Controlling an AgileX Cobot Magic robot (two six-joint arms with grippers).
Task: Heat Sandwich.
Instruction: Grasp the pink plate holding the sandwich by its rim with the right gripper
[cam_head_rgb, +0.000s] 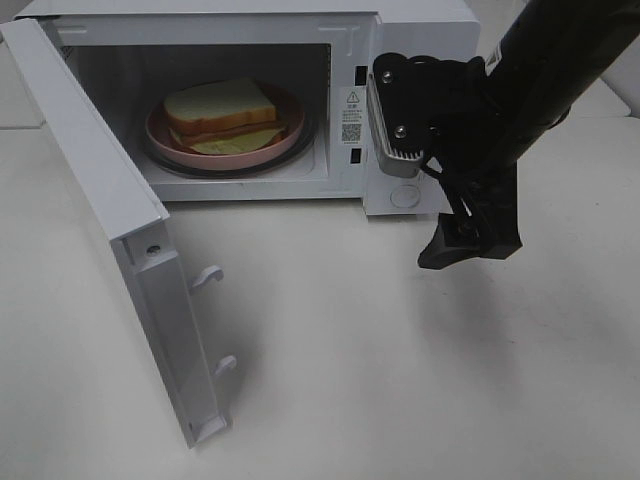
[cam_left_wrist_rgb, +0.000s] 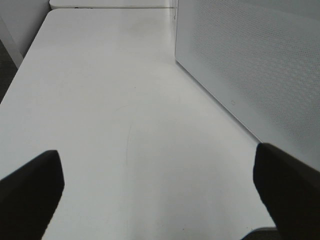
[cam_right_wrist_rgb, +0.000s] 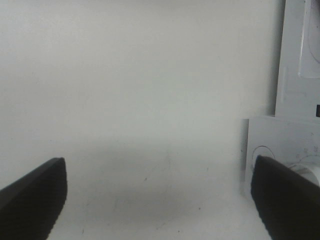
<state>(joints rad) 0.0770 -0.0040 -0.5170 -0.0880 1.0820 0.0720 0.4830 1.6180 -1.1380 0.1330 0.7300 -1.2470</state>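
The sandwich (cam_head_rgb: 222, 108), white bread with a pale filling, lies on a pink plate (cam_head_rgb: 262, 148) inside the open microwave (cam_head_rgb: 420, 20). My right gripper (cam_head_rgb: 470, 240) hangs in front of the microwave's control panel (cam_head_rgb: 400, 190), low over the table and away from the sandwich. In the right wrist view its gripper (cam_right_wrist_rgb: 160, 197) stands open, with bare table between the fingers (cam_right_wrist_rgb: 35, 192). The left gripper (cam_left_wrist_rgb: 160, 192) is also open and empty over the table beside the microwave's perforated side wall (cam_left_wrist_rgb: 250, 60). It does not appear in the exterior high view.
The microwave door (cam_head_rgb: 100, 190) is swung wide to the left, with its latch hooks (cam_head_rgb: 207, 277) sticking out toward the table's middle. The white table (cam_head_rgb: 380, 360) stretches in front. The right arm (cam_head_rgb: 560, 60) crosses over the microwave's right corner.
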